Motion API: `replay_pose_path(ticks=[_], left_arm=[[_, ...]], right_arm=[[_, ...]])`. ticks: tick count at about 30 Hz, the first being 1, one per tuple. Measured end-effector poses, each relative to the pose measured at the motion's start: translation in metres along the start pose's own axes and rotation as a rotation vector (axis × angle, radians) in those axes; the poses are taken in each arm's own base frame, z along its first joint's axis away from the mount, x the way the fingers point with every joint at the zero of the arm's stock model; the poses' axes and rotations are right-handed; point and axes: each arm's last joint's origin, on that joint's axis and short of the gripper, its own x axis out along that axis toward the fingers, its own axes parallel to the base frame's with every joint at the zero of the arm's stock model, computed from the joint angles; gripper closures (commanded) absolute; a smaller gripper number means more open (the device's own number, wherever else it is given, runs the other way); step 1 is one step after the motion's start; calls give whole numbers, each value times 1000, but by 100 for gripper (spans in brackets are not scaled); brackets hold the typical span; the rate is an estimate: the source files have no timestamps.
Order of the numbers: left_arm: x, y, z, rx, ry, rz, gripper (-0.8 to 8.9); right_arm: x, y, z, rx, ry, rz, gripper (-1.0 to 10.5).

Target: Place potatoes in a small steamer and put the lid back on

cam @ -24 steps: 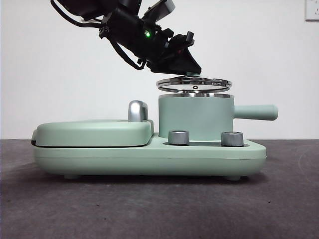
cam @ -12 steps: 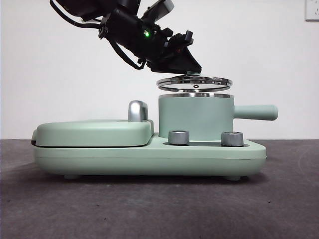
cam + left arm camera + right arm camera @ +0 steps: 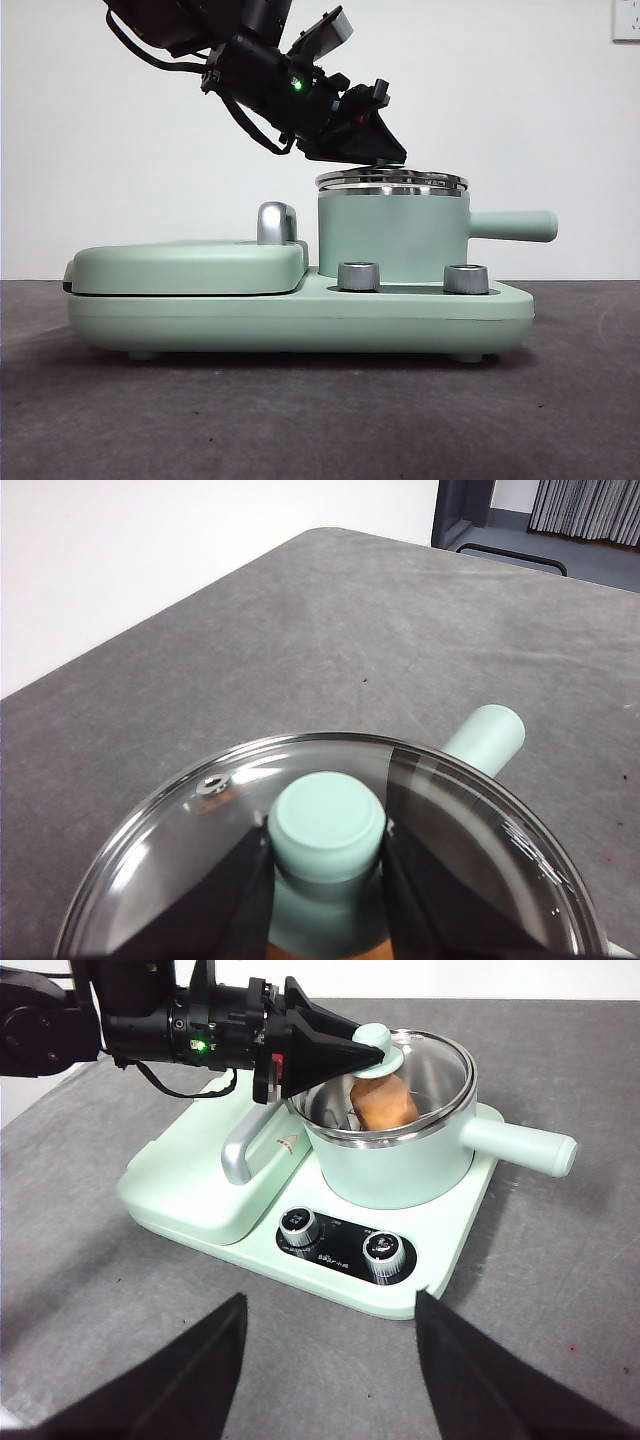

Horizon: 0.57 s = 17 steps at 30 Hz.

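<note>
The lid (image 3: 392, 180) sat on the steamer (image 3: 390, 235), rim to rim, with the potato (image 3: 384, 1101) already inside, and the left gripper (image 3: 327, 865) had its jaws clamped on the knob (image 3: 328, 827). Pulling away before those jaws opened could have dragged the lid askew or tipped it off. The right gripper (image 3: 328, 1360) waited above the bench (image 3: 560, 1290), jaws wide.

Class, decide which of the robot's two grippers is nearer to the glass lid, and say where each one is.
Left. The left gripper is clamped on the knob of the lid, which sits on the small steamer. The right gripper hangs open, well back from the cooker.
</note>
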Motion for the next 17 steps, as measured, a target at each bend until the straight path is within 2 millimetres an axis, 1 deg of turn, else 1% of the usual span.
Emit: replay_pose_path(ticks=[17], left_arm=[[4, 1, -3, 15, -11, -1, 800]], right_arm=[[0, 0, 0, 3, 0, 0, 690]])
